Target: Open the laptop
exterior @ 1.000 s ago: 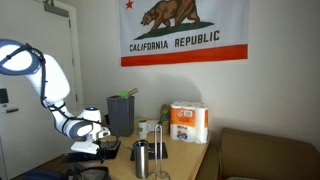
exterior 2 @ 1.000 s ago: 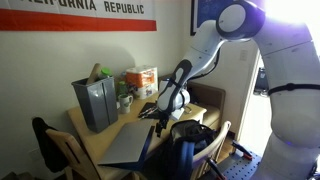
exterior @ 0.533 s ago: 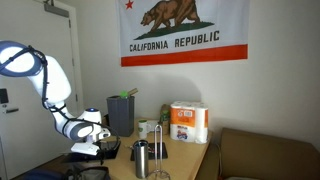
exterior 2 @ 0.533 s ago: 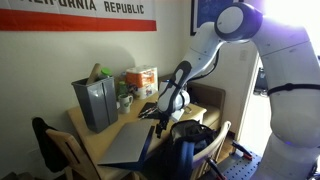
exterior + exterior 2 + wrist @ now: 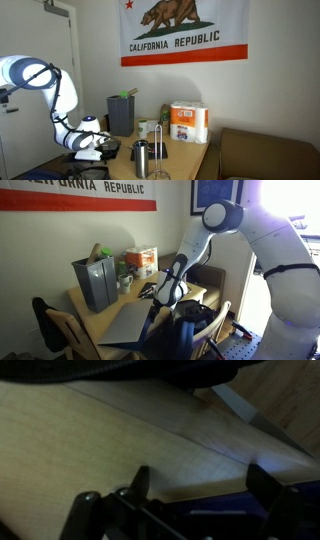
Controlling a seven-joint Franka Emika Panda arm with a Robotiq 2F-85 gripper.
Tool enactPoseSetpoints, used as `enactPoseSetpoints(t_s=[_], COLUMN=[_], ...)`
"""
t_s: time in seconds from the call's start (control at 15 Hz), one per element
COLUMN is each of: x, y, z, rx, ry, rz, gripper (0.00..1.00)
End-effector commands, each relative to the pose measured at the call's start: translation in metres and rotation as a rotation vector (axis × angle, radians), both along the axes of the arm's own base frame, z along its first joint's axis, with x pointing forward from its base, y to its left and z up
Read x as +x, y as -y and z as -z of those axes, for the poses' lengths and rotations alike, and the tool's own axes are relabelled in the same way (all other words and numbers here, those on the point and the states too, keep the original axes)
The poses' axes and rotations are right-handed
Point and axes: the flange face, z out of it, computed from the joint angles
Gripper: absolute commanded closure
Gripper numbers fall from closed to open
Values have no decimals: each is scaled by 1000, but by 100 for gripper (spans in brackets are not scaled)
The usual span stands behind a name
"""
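The laptop point(image 5: 124, 326) is a thin dark grey slab lying on the wooden table point(image 5: 100, 320), with its lid low. It also shows in an exterior view point(image 5: 104, 151) under the arm. My gripper point(image 5: 165, 293) hangs just above the laptop's near edge and also shows in an exterior view point(image 5: 90, 141). In the wrist view my gripper's point(image 5: 200, 485) two dark fingers stand wide apart with nothing between them. Pale table wood lies beyond them. A dark bluish edge of the laptop point(image 5: 200, 515) lies below them.
An upright grey box with green items point(image 5: 95, 281) stands behind the laptop. A metal cup point(image 5: 141, 158) stands beside the laptop, and paper towel rolls point(image 5: 188, 122) stand against the wall. A chair point(image 5: 62, 330) is at the table's front and a brown sofa point(image 5: 265, 155) is beside it.
My arm has bent and the gripper has come down closer to the laptop's edge. The laptop and the other things have not moved.
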Motion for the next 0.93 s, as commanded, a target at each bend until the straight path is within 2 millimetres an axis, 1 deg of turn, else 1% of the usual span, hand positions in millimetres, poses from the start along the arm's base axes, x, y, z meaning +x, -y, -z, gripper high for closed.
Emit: enactPoseSetpoints(t_s=[0.0, 0.2, 0.47, 0.6, 0.67, 0.73, 0.8, 0.87], x=[10, 8, 6, 5, 6, 8, 9, 8], y=[-1, -2, -11, -14, -16, -20, -19, -19], z=[-12, -23, -36, -41, -46, -55, -62, -65], rx=[-17, -34, -17, 9, 34, 56, 69, 79], ry=[45, 44, 75, 114, 147, 188, 224, 239], rz=[-10, -25, -45, -38, -28, -20, -14, -15], gripper=[0, 0, 0, 0, 0, 0, 0, 0])
